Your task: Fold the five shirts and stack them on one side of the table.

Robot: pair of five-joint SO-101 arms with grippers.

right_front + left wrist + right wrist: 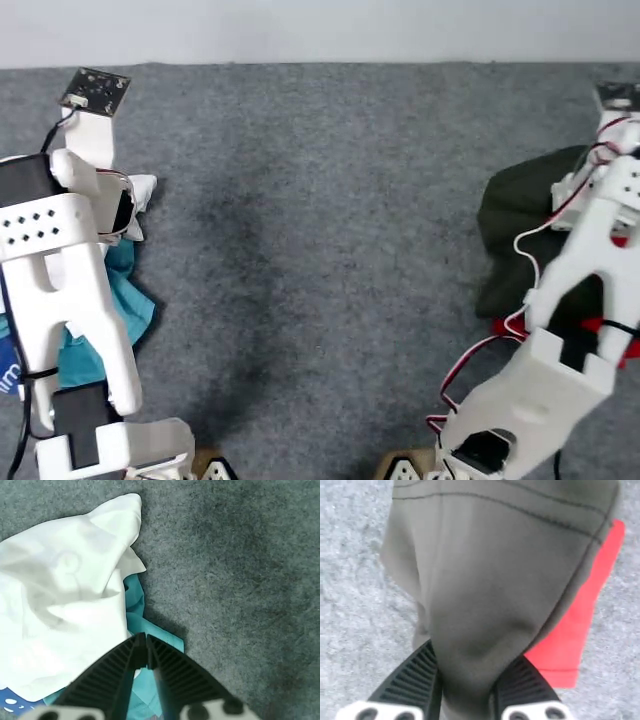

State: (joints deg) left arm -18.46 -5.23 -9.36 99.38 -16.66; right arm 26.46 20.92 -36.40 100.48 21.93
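While both arms hang at opposite edges of the table [320, 200], shirts lie heaped under each. Left gripper [146, 642], closed on nothing, hovers over white shirt [60, 595] and teal shirt [135, 610]. Right gripper [467, 655] clamps a fold of olive shirt [490, 570], probably to lift it off the red shirt [575, 630]

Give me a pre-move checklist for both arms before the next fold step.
1. Right gripper has the dark shirt: ok, fabric is bunched between its fingers.
2. Red shirt is out of that grasp: ok, it lies under the dark shirt, outside the fingers.
3. Left gripper is free: ok, shut on nothing, above the teal shirt.
4. White shirt is flat enough to fold: not ok, it lies crumpled on top of the teal shirt.
5. All five shirts are located: cannot tell, a blue patterned piece peeks out under the white shirt.
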